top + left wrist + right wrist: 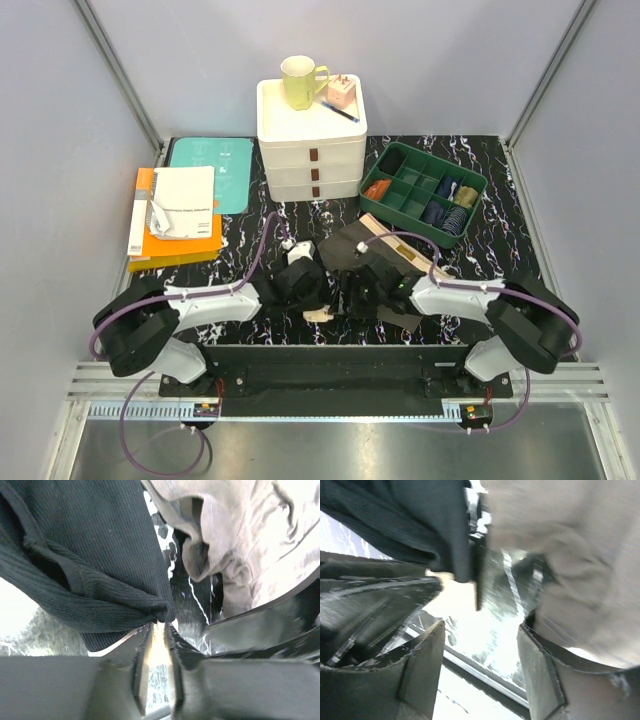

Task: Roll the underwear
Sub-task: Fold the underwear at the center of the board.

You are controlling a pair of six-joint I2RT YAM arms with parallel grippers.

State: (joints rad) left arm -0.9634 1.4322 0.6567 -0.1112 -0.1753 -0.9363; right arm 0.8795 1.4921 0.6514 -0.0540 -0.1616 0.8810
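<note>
The black underwear (pixel 95 555) is ribbed cloth, bunched near the table's front middle (pixel 312 298). My left gripper (pixel 160 622) is slightly open, with a fold of its edge at the fingertips. The olive-brown underwear (pixel 385 255) lies crumpled just right of it, with its beige waistband (pixel 398 236) at the far side. It also shows in the left wrist view (pixel 250 540) and in the right wrist view (pixel 580 560). My right gripper (pixel 480 635) is open and empty, between the black cloth (pixel 410 520) and the olive-brown one. In the top view the grippers (pixel 335 292) nearly meet.
A white drawer unit (pixel 312 150) stands at the back with a green mug (pixel 300 82) on top. A green divided tray (pixel 470 180) with sock bundles sits back right. Books and a booklet (pixel 178 215) lie at the left. The table's front edge (pixel 330 350) is close below the grippers.
</note>
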